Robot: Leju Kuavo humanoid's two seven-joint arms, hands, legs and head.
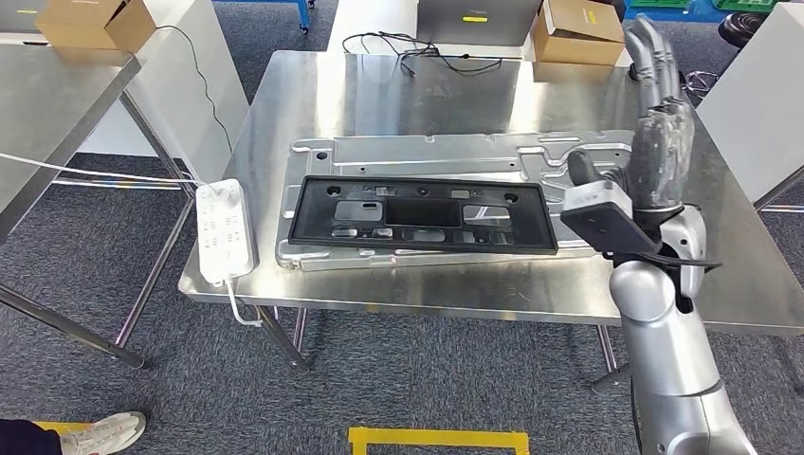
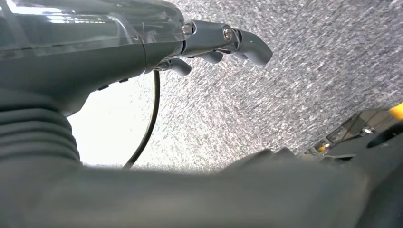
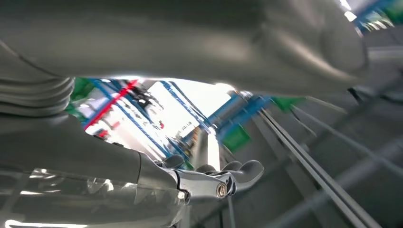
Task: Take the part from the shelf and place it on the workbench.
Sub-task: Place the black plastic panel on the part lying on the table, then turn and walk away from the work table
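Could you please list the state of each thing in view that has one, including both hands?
black plastic part: lying flat on the silver metal panel, released.
silver metal panel: flat on the workbench.
right hand: raised above the workbench's right side, fingers straight, holding nothing.
left hand: hanging over the carpet, fingers apart, holding nothing.
white power strip: on the workbench's left edge, cable trailing off.
cardboard box: on the far edge, flaps open.

No legible text, label, brand, number or sign on anything.
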